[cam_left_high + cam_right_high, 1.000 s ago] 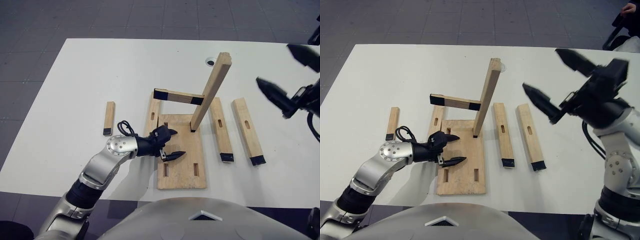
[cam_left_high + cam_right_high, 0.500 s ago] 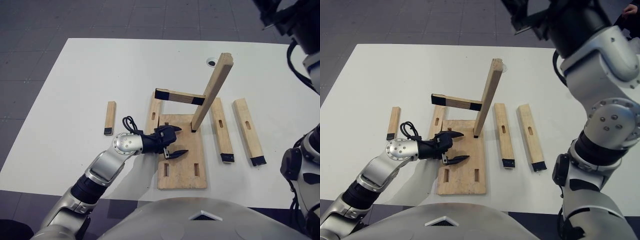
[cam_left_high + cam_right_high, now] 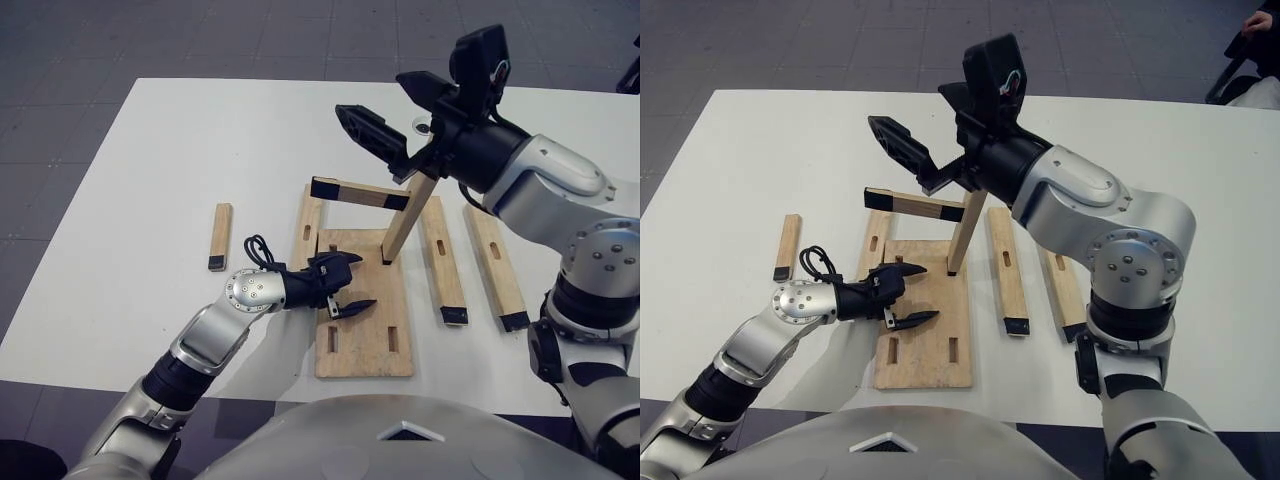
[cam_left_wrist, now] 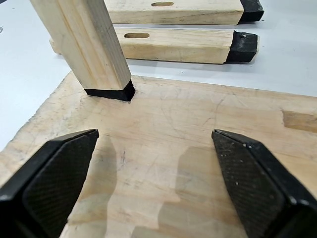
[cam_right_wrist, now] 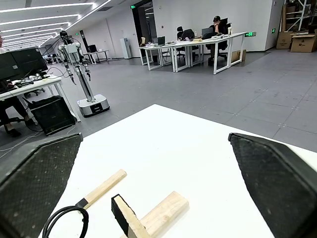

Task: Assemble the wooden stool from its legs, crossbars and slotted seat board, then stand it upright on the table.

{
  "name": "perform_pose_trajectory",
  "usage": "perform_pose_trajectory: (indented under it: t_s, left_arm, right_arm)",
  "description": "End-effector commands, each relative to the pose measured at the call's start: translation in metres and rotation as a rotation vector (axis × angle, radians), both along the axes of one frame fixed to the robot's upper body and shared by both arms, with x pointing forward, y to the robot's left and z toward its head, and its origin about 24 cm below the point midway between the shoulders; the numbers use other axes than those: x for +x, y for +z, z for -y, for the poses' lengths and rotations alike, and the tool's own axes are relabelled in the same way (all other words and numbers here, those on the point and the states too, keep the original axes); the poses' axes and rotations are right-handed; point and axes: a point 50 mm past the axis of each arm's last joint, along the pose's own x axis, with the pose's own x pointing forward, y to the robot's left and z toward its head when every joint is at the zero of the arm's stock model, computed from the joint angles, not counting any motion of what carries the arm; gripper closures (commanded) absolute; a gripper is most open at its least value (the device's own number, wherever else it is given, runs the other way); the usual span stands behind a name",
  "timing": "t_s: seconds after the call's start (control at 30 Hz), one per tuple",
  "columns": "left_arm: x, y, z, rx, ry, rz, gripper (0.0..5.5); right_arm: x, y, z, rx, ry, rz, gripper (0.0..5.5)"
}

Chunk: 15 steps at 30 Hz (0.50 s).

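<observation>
Left wrist view | seat board (image 4: 188, 106) beneath spread left gripper (image 4: 154, 136)

The seat board (image 4: 188, 144) is pale bare wood, matt and finely scratched, with a rough edge. The upright leg (image 4: 84, 44) is the same smooth-grained wood with a matt black foot; the crossbar (image 3: 358, 193) and the loose legs (image 4: 178, 43) are capped likewise. The fingers (image 4: 54, 183) of the left tool (image 4: 154, 136) and of the right tool (image 5: 154, 135) are matt black, cross-hatched plastic by the look. The worktop (image 3: 180, 150) is smooth, white and faintly sheeny
</observation>
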Motion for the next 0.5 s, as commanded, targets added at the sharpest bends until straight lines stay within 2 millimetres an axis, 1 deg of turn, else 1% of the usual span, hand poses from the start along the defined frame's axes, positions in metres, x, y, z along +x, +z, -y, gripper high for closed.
perform_pose_trajectory:
  t_s: [0.03,0.17,0.3,0.4,0.5]
  left_arm:
    - [-0.021,-0.036,-0.015,0.152,0.035,-0.168,1.25]
    - [-0.022,-0.037,-0.015,0.153,0.038,-0.166,1.25]
    - [-0.023,-0.039,-0.014,0.151,0.039,-0.171,1.25]
    - [-0.023,-0.04,-0.013,0.149,0.04,-0.173,1.25]
    - [-0.024,-0.04,-0.012,0.144,0.041,-0.174,1.25]
  right_arm:
    - [0.002,-0.012,0.0,-0.03,0.002,-0.071,0.02]
    - [0.0,0.009,-0.001,0.018,0.014,-0.008,0.02]
    - [-0.001,0.04,0.002,0.071,0.007,0.1,0.02]
    - [-0.002,0.063,0.013,0.101,-0.039,0.185,0.02]
    - [-0.006,0.077,0.033,0.095,-0.118,0.263,0.02]
